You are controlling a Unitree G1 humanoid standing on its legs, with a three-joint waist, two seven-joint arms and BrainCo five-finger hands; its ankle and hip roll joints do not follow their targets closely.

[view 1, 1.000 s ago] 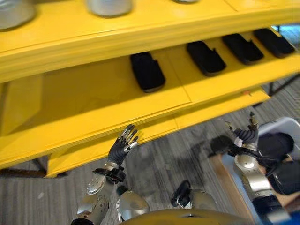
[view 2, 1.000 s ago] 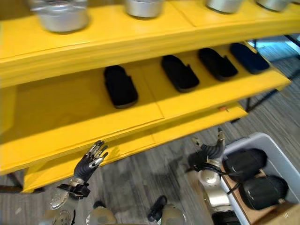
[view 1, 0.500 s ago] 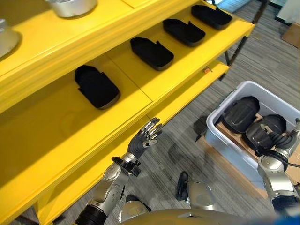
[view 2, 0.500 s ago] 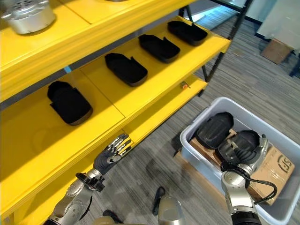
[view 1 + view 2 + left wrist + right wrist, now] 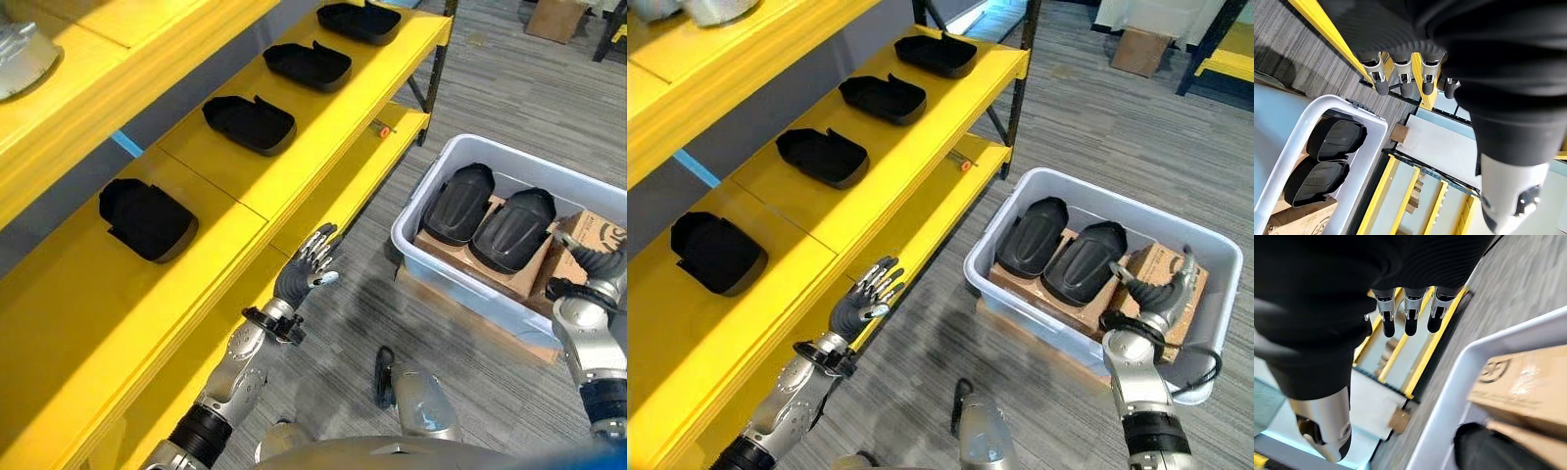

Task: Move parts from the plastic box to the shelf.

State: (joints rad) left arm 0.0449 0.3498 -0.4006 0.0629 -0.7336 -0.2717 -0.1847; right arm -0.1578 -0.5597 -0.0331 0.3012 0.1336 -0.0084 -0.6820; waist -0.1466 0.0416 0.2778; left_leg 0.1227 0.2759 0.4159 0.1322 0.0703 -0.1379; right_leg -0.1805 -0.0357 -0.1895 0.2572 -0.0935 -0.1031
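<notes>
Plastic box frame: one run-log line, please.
plastic box: two black parts inside | right hand: open, above box | left hand: open, idle | shelf: four parts

Legible text: "SF" on the cardboard in the plastic box.

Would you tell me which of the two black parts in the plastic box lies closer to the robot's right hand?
The part beside the cardboard, nearer the right hand; the other part lies on its far side in the plastic box.
</notes>
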